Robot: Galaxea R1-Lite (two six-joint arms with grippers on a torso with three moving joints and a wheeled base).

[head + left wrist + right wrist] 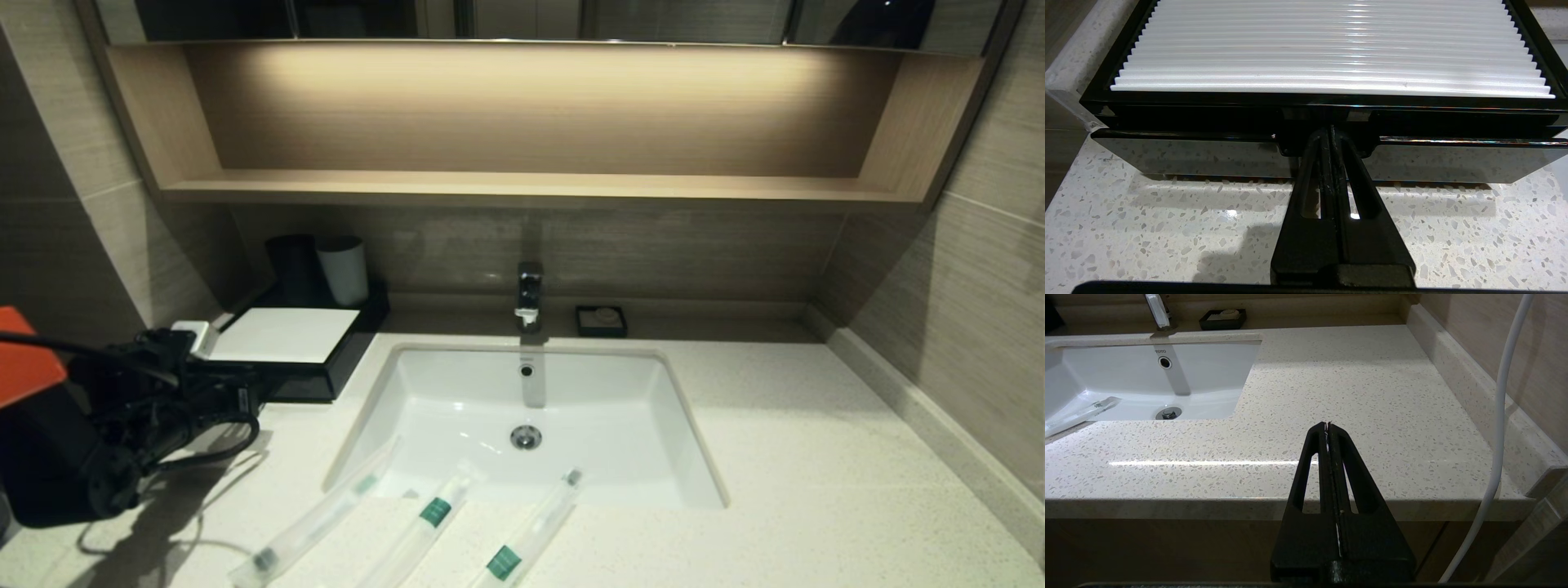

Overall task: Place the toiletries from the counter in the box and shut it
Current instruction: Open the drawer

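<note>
The black box (326, 371) with a white top panel (286, 335) stands at the back left of the counter (816, 457). My left gripper (245, 396) is shut right in front of it. In the left wrist view its tips (1329, 132) sit in the notch at the top middle of the drawer front (1188, 157). Three toiletries in clear sleeves lie on the counter's front edge by the sink: one with a dark tip (318, 514) and two with green bands (429, 518) (522, 539). My right gripper (1327, 424) is shut and empty, over the counter's front edge at the right.
A white sink (457, 392) with a faucet (529, 294) lies in the middle of the counter. A small black soap dish (601, 320) stands behind it. A black cup (294, 265) and a white cup (343, 269) stand behind the box. A white cable (1502, 416) hangs near the right wall.
</note>
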